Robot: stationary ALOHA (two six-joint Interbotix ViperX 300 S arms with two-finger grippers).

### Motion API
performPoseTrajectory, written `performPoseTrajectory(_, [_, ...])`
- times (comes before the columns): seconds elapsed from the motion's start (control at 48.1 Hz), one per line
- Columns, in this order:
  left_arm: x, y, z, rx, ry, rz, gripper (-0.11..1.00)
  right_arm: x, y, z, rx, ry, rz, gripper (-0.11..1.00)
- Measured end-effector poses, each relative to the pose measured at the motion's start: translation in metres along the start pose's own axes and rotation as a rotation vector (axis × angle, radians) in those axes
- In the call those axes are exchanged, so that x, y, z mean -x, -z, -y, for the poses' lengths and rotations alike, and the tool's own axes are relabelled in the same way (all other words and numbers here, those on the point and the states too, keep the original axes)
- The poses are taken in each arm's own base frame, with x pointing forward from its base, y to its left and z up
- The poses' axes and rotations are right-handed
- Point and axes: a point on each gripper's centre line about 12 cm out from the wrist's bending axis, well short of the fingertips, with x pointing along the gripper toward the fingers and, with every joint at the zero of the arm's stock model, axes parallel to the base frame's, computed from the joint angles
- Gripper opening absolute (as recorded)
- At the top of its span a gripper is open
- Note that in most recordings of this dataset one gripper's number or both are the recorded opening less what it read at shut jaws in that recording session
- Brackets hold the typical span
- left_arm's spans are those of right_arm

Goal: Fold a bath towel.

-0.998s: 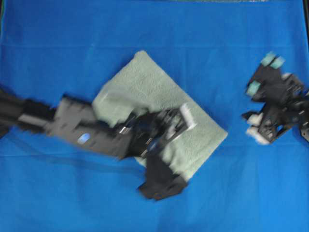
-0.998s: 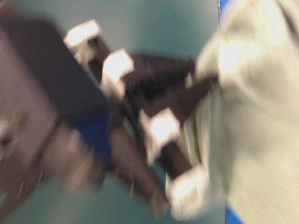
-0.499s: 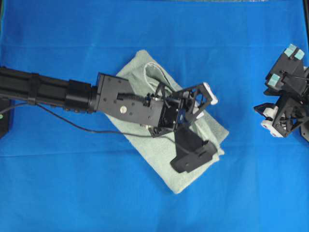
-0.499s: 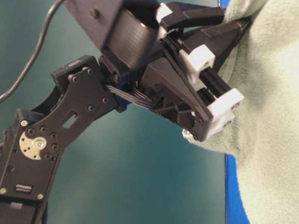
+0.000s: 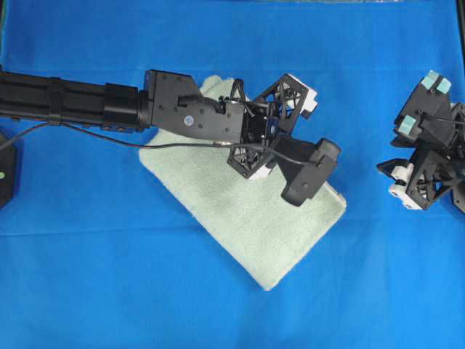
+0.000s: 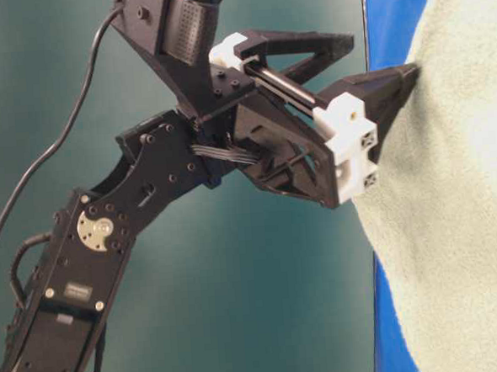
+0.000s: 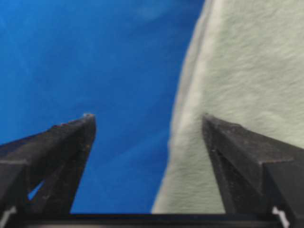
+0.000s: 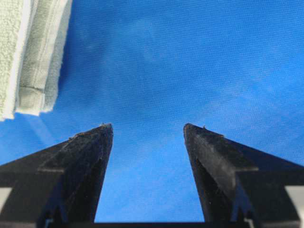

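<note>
My left arm and its camera housing cover the upper middle of the pale sage-green terry-cloth bath towel [image 5: 247, 218] in the overhead view, so I cannot see how its folded layers lie there. The table-level view cuts the towel off at the right and bottom edges. My left wrist view is soft and shows only one hemmed border, with the rest running out of frame. My right pincer [image 5: 407, 156] sits partly beyond the overhead view's right edge, and its wrist view catches only a towel corner.
</note>
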Motion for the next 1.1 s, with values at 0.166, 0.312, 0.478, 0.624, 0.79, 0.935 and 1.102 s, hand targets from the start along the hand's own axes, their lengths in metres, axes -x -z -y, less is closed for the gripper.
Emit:
performPoseTrajectory(0.166, [0.036, -0.003, 0.0, 0.043, -0.023, 0.044, 0.82, 0.004, -0.01, -0.005, 0.01, -0.023, 0.039, 0.63])
performPoseTrajectory(0.312, [0.077, 0.008, 0.003, 0.186, -0.038, 0.081, 0.82, 0.012, -0.024, -0.014, 0.043, -0.074, 0.111, 0.63])
performPoseTrajectory(0.478, [0.125, 0.018, 0.027, 0.344, -0.032, 0.165, 0.81, 0.021, -0.043, -0.021, 0.093, -0.096, 0.205, 0.63])
performPoseTrajectory(0.624, [0.165, 0.028, 0.048, 0.504, -0.017, 0.283, 0.81, 0.032, -0.06, -0.028, 0.133, -0.116, 0.289, 0.63])
performPoseTrajectory(0.79, [0.206, 0.048, 0.065, 0.666, 0.0, 0.448, 0.81, 0.044, -0.077, -0.037, 0.2, -0.161, 0.397, 0.63])
performPoseTrajectory(0.935, [0.232, 0.07, 0.077, 0.749, 0.006, 0.567, 0.81, 0.051, -0.084, -0.044, 0.268, -0.206, 0.473, 0.63])
performPoseTrajectory(1.102, [0.263, 0.098, 0.089, 0.771, -0.013, 0.683, 0.81, 0.065, -0.089, -0.047, 0.326, -0.256, 0.564, 0.63])
